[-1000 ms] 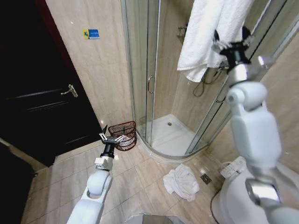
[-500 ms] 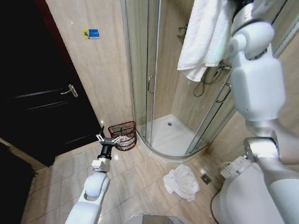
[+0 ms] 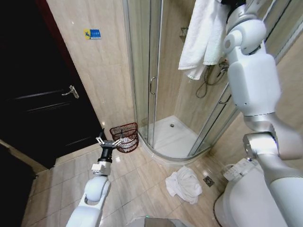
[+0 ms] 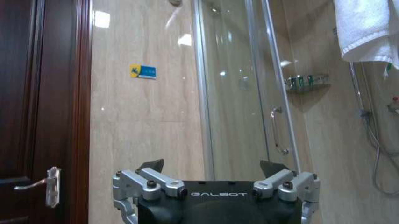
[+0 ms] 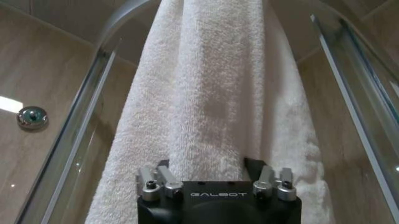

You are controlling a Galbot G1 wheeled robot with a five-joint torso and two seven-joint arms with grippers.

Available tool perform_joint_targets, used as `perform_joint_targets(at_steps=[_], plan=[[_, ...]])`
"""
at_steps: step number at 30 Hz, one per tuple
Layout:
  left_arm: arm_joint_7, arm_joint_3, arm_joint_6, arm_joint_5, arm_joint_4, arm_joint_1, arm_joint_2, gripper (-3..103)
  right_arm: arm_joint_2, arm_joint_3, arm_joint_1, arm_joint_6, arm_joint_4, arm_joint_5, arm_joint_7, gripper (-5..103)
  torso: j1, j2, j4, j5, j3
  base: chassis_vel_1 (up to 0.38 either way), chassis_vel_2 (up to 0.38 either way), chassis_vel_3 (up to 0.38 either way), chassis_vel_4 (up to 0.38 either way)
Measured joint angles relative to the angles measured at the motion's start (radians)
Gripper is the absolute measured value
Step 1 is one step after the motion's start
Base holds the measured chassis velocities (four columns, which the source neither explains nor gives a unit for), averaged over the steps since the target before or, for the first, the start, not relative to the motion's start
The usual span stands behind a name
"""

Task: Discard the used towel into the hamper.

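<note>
We have the right gripper [image 5: 212, 169] raised high at the shower enclosure, its fingers closing on a bunched fold of the white towel [image 3: 204, 33] that hangs over the top of the glass. The towel reads as thick terry: soft, limp and light, so we judge it will sag and swing from a single pinch, and a gathered fold near its upper part looks the surest place to hold, since a thin edge could slide out. The hamper [image 3: 125, 136] stands on the tiled floor in the corner, just beside the shower door [image 3: 152, 71] and well below the towel. Our left gripper [image 3: 110, 142] hovers near the hamper's rim with its fingers spread apart and nothing between them. A second, crumpled towel [image 3: 183, 184] lies on the floor near the toilet [image 3: 239, 198]. As for writing, "GALBOT" is printed on each gripper body in the wrist views; a small blue and yellow sign [image 3: 92, 34] on the wall is too small to read.
</note>
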State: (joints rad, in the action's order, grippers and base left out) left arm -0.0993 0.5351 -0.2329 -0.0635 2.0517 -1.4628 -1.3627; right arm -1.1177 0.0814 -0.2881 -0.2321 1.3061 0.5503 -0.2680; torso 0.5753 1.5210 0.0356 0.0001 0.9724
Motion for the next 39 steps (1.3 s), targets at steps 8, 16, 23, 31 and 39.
perform_joint_targets(at_steps=[8,16,23,31,39], plan=[[-0.001,-0.013,0.010,0.004,0.013,0.006,-0.004,100,0.002,0.006,0.009,-0.002,-0.008,0.025,0.008,41,0.000,0.000,0.0002,-0.0001,0.000,0.000,0.000,0.000,0.000],[0.000,-0.021,0.013,0.010,0.019,0.005,-0.006,100,0.025,0.008,0.026,-0.011,0.027,0.043,0.006,7,0.000,0.000,0.0001,-0.0001,0.000,0.000,0.000,0.000,0.000],[0.000,-0.018,0.010,0.012,0.027,-0.003,-0.007,100,0.053,0.013,0.064,-0.018,0.082,0.058,-0.012,3,0.000,0.000,0.0001,-0.0003,0.000,0.000,0.000,0.000,0.000],[0.001,-0.021,0.005,0.022,0.044,-0.023,-0.016,100,0.143,0.049,0.194,-0.028,0.213,0.090,-0.012,3,0.000,-0.001,0.0002,-0.0004,-0.001,0.000,0.000,0.000,0.000],[0.001,-0.029,0.003,0.033,0.046,-0.029,-0.019,100,0.217,0.116,0.346,-0.042,0.323,0.136,-0.010,3,0.000,-0.001,0.0000,0.0003,0.000,0.000,0.000,0.000,0.000]])
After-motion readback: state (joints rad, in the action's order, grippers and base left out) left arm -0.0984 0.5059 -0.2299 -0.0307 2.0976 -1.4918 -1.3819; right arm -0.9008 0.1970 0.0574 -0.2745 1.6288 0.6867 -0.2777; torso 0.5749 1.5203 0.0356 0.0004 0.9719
